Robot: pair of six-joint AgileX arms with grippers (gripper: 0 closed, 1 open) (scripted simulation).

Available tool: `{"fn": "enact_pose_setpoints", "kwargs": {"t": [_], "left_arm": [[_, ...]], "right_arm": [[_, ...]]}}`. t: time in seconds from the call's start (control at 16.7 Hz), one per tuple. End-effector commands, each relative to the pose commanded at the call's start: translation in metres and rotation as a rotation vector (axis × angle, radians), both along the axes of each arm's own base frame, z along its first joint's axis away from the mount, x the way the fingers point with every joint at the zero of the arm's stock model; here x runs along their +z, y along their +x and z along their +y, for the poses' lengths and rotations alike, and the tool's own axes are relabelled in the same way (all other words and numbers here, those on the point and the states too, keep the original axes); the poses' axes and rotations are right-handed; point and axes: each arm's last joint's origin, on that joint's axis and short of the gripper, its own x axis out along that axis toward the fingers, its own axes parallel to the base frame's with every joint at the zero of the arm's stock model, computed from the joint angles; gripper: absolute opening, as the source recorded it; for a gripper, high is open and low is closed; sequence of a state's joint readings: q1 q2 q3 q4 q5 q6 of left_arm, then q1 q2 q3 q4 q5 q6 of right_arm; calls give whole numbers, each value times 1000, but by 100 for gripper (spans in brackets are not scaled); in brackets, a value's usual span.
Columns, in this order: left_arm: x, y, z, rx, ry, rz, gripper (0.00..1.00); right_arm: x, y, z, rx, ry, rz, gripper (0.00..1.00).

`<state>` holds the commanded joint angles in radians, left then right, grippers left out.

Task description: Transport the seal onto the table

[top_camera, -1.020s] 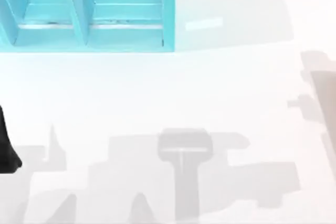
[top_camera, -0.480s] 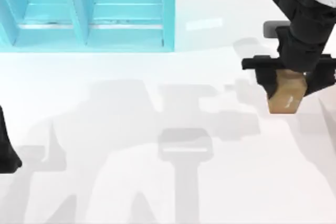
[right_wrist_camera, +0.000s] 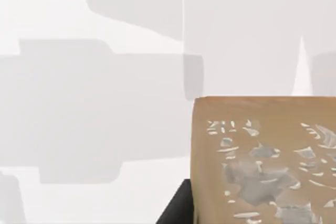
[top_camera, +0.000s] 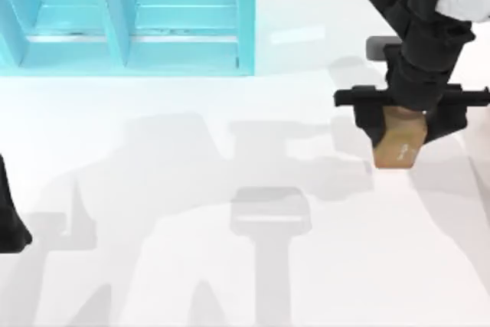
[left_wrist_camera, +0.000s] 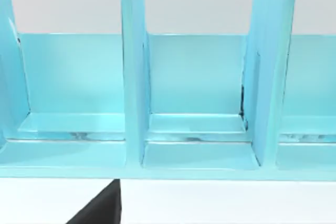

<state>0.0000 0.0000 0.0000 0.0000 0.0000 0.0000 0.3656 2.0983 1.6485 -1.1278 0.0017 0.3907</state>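
The right gripper (top_camera: 396,129) has its fingers (top_camera: 366,122) pinching the seal (top_camera: 396,146) from either side, the tan block hanging out below the black crossbar near the right edge of the worktop (top_camera: 230,281), toward its far side. In the right wrist view the seal (right_wrist_camera: 262,161) shows its face with pale flaked marks, with bare white surface and grey shadows beyond it, so it appears to be held clear of the worktop rather than resting on it, though how high cannot be told. The main risk, as I judge it, is letting go too early: if the fingers spread while the seal is well above the surface, the block could drop, bounce or tip onto a side. The grip seems to catch only the upper part of the seal, so a quick descent or swing could let it slip or twist between the fingers. Pressing down too far could jam it against the glossy surface. The turquoise shelf unit (top_camera: 130,21) at the far left corner stands well apart and poses little threat. The left arm (top_camera: 9,216) sits parked at the left edge; whether its fingers are spread I cannot tell.
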Motion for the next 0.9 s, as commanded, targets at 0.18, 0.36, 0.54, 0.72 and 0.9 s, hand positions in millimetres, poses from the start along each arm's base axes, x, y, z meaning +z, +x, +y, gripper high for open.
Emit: {"fn": "enact_pose_setpoints", "kwargs": {"t": [0.18,0.36,0.54,0.72,0.9], "left_arm": [[0,0,0,0,0,0,100],[0,0,0,0,0,0,100],[0,0,0,0,0,0,100],[0,0,0,0,0,0,100],[0,0,0,0,0,0,100]], "right_arm": [[-22,1,2,3,4,-13,0],[-39,0,2,4,1,-9,0],[-39,0,2,4,1,-9,0],[-39,0,2,4,1,-9,23],[-39,0,2,4,1,-9,45]]}}
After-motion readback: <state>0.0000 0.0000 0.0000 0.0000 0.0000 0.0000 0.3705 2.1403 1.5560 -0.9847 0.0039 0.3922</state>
